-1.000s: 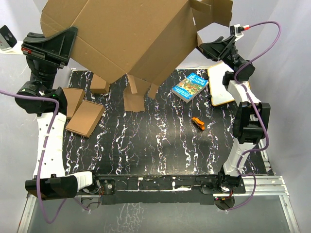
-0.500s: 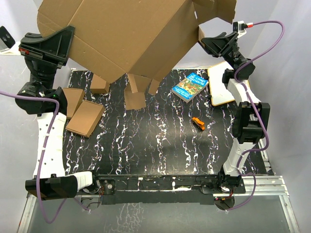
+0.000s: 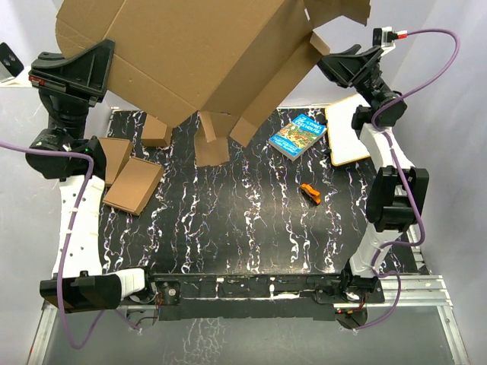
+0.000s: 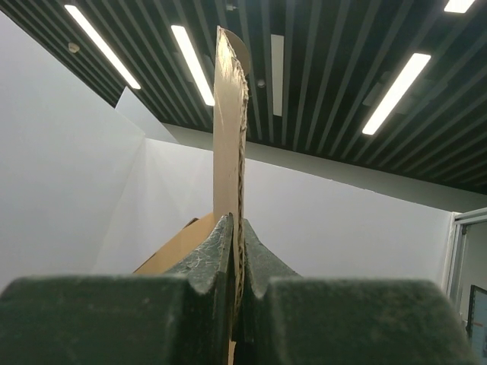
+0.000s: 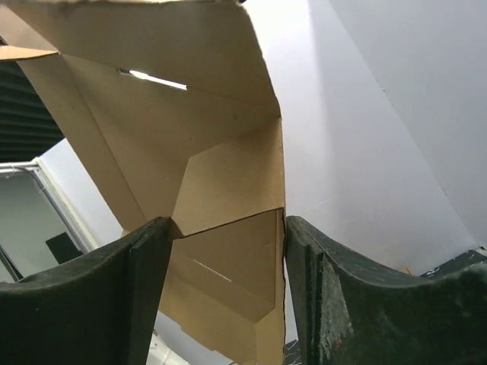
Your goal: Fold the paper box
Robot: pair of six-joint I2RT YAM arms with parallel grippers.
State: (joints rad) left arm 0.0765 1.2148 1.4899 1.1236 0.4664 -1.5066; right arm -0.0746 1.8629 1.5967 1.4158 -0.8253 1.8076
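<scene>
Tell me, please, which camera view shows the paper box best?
Top external: nearly the whole paper box shows, held aloft. The left wrist view shows only its edge clamped in the left gripper; the right wrist view, just flaps inside the open right gripper.

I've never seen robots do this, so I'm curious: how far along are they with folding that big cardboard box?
Early on. Done: the paper box is up off the table, partly bent along its creases. In hand: the left hand is clamped on one edge, the right hand has its fingers apart around a corner flap. Left: flaps hang loose underneath; no closed box yet.
</scene>
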